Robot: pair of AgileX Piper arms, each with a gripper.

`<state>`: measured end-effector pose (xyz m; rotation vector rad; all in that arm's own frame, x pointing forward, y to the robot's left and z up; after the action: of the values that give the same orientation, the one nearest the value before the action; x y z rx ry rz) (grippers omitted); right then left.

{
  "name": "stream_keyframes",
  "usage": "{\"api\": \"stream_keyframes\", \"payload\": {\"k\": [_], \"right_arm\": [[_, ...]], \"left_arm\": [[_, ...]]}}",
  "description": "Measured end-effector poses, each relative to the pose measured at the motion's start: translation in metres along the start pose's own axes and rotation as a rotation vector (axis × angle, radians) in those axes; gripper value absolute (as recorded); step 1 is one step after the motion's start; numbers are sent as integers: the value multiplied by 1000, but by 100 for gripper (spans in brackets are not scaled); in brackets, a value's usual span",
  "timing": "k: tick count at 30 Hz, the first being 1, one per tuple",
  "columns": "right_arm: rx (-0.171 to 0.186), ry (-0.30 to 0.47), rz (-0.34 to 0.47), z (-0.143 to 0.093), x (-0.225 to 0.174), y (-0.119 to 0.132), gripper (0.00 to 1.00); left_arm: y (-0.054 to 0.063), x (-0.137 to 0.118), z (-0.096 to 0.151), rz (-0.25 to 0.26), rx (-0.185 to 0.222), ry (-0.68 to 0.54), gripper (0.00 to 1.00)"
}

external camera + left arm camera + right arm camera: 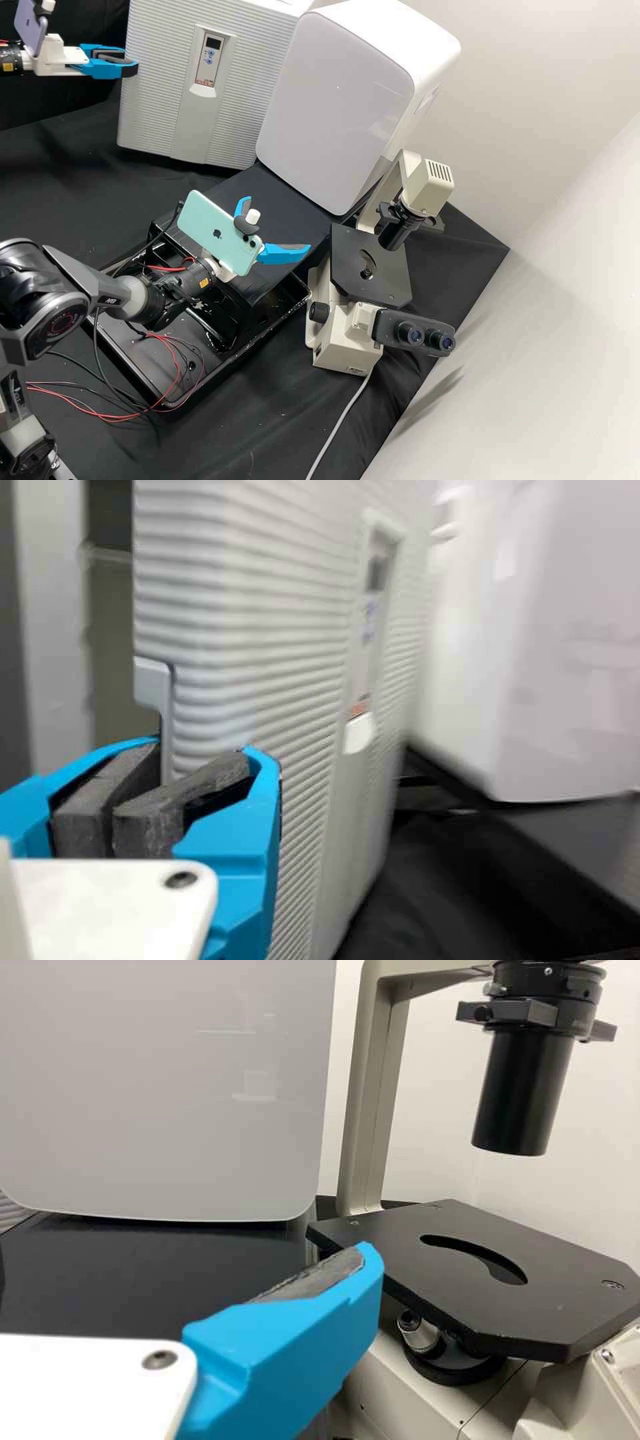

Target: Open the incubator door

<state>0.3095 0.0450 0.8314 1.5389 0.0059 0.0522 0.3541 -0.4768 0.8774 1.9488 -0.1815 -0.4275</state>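
Observation:
The incubator (160, 100), ribbed and light grey with a small control panel, stands at the back left in the high view. At its left edge is my left gripper (125, 63), fingers together. In the left wrist view, my left gripper (168, 780) is shut on a narrow grey handle (154, 685) at the edge of the ribbed door (235, 610); its pads partly hide the handle. A dim gap lies between that edge and a grey upright strip. My right gripper (278, 223) stands wide open between incubator and microscope; one finger of the right gripper (300, 1330) shows in the right wrist view.
A white rounded cabinet (340, 93) stands right of the incubator. The microscope (373, 267) is close to the right gripper's fingertips. Beneath the right arm lies a black tray (180, 400) with loose red and black wires (177, 347).

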Motion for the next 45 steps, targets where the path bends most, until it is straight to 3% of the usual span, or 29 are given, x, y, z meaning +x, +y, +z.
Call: {"api": "stream_keyframes", "payload": {"k": [4,8,12,22,25,30,35,38,45], "right_arm": [[0,0,0,0,0,0,100],[0,0,0,0,0,0,100],[0,0,0,0,0,0,100],[0,0,0,0,0,0,100],[0,0,0,0,0,0,100],[0,0,0,0,0,0,100],[0,0,0,0,0,0,100],[0,0,0,0,0,0,100],[0,0,0,0,0,0,100]], "left_arm": [[1,-19,7,10,11,-24,0],[13,-37,10,115,-30,-6,0],[17,-48,11,165,-54,19,0],[17,-58,11,202,-83,62,0],[18,-58,10,219,-62,82,0],[14,-53,4,215,-59,118,0],[8,-34,-4,154,-21,146,0],[9,-20,-11,137,6,160,0],[16,11,-27,123,18,184,0]]}}
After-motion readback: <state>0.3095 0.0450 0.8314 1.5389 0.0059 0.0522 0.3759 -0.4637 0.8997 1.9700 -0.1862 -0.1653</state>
